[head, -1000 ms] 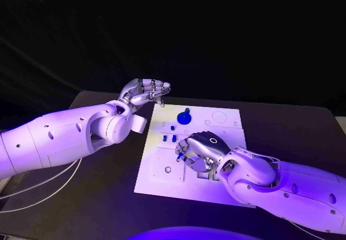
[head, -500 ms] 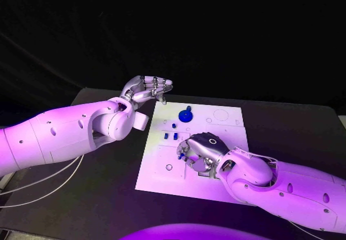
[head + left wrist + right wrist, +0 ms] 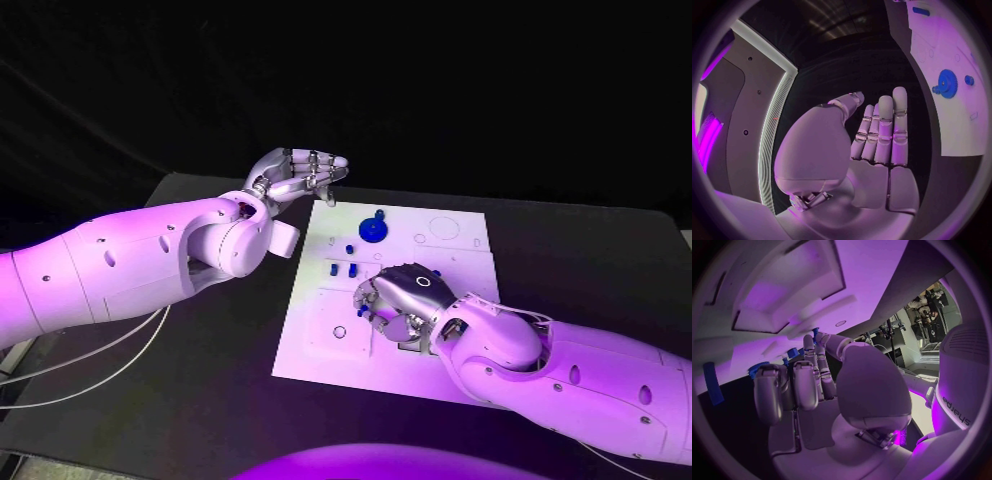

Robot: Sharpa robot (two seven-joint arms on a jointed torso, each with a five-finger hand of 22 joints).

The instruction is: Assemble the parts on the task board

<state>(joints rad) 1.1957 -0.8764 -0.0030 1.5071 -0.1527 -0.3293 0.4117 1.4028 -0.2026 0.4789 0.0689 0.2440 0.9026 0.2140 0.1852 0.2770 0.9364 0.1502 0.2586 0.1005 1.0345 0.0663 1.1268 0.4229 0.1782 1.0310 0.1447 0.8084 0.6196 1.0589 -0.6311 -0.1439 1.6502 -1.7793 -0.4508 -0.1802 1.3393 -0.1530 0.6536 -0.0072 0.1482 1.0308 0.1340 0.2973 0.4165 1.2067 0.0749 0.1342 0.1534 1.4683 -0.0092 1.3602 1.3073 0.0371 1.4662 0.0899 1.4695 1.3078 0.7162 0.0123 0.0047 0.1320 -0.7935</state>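
The white task board (image 3: 440, 262) lies in the middle of the black table. A blue gear (image 3: 372, 232) sits near its far edge, with two small blue parts (image 3: 340, 270) standing closer in. My right hand (image 3: 405, 300) hangs over the board's middle with its fingers curled down. It pinches a small blue part (image 3: 815, 332) between thumb and fingertip, over the board (image 3: 804, 280). My left hand (image 3: 299, 178) hangs raised beyond the board's far left corner, fingers closed together and holding nothing. The left wrist view shows the left hand (image 3: 873, 145) beside the gear (image 3: 946, 83).
Bare black table (image 3: 202, 390) surrounds the board on all sides. A loose blue part (image 3: 714, 382) lies on the board. White cables (image 3: 87, 375) trail off the table's left side under my left arm.
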